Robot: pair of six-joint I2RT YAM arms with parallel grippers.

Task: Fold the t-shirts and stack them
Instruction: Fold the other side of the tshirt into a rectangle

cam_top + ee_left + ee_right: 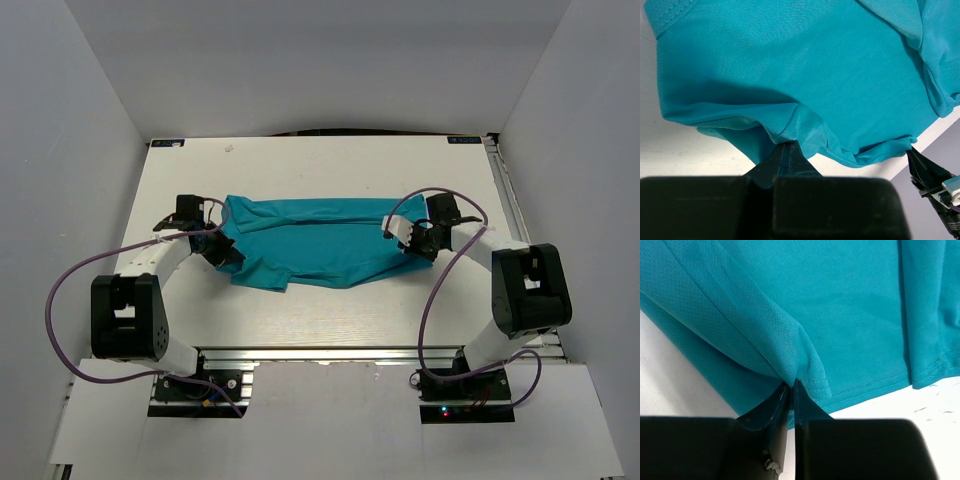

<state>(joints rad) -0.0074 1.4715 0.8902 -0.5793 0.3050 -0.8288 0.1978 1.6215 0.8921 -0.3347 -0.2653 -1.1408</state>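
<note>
One plain teal t-shirt lies stretched across the middle of the white table, folded into a wide band with a sleeve hanging toward the near left. My left gripper is shut on the shirt's left edge; in the left wrist view a pinch of teal cloth rises from its closed fingertips. My right gripper is shut on the shirt's right edge; in the right wrist view the hemmed cloth is clamped between the jaws. The right gripper's black body shows at the far end of the left wrist view.
The white table is boxed in by grey walls at left, right and back. A metal rail runs along the table's right edge. Purple cables loop beside both arms. The arm bases stand at the near edge.
</note>
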